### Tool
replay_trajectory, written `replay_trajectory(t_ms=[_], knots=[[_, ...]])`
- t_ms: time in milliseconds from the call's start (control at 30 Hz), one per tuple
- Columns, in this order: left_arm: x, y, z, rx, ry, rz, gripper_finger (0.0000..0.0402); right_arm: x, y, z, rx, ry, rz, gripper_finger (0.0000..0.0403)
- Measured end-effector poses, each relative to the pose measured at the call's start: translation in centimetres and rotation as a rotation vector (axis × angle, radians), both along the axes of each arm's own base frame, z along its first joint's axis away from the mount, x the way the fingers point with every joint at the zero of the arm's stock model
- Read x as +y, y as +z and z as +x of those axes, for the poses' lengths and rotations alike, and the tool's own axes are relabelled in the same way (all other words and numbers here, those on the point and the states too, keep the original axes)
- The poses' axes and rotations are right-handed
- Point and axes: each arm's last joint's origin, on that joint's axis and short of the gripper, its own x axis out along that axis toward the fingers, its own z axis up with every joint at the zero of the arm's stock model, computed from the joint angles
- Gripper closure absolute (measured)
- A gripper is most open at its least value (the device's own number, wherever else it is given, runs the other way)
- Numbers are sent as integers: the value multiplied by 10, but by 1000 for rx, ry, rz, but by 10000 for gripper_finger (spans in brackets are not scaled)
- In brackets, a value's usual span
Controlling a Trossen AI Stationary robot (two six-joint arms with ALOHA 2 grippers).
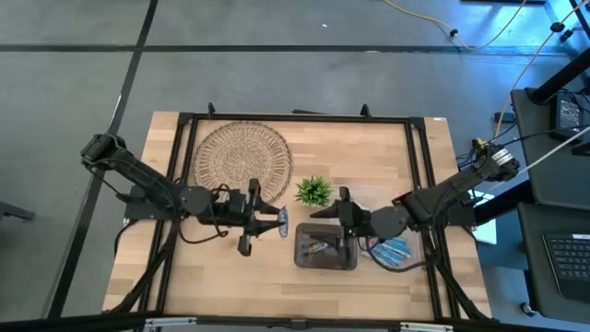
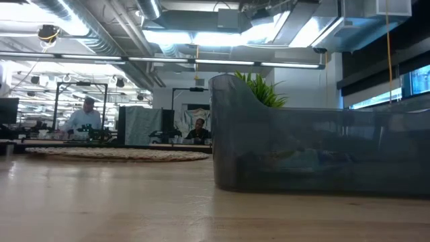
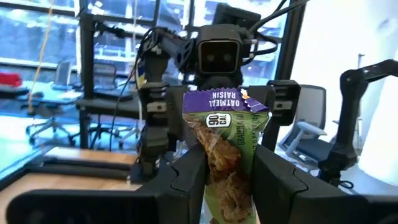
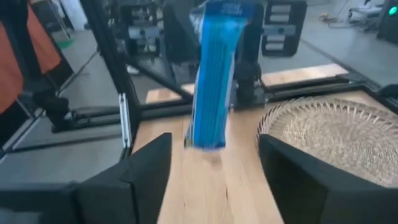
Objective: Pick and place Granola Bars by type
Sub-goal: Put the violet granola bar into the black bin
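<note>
High view: one granola bar [image 3: 229,155] is being pinched upright by left gripper [image 1: 274,219] beside grey bin [image 1: 301,259] | right gripper [image 1: 343,211] is being held spread, empty | bars [image 1: 320,246] in bin, blue bars [image 1: 391,251] beside it; sorting judged partway.

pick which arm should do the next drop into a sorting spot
right: the left arm's jaws are shut on a granola bar, close to the grey bin. the right arm's jaws are open and empty, facing that bar, ready to take it over and make the drop.
</note>
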Motion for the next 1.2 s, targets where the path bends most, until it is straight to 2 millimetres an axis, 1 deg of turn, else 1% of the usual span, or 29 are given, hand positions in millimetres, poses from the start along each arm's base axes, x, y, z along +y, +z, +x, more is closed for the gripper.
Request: replay_trajectory(t_ms=[133,267,500,633,767,867,1100,1200], knots=[[6,2,5,-46,-31,41,297,-4,1,11,-57,-19,-17,120],[10,3,8,-79,-28,94,297,-4,-4,25,-114,-34,-13,100],[14,4,10,-94,-11,94,297,-7,-12,39,-134,0,16,103],[14,7,9,-126,-20,101,297,-11,-20,48,-129,-13,38,103],[13,8,9,-131,-17,130,297,-13,-22,53,-151,-22,42,107],[14,8,9,-130,-6,131,297,-13,-21,53,-153,-22,44,129],[14,8,9,-126,13,122,297,-13,-22,53,-150,-20,38,226],[14,8,9,-126,13,121,297,-13,-22,53,-149,-20,37,258]])
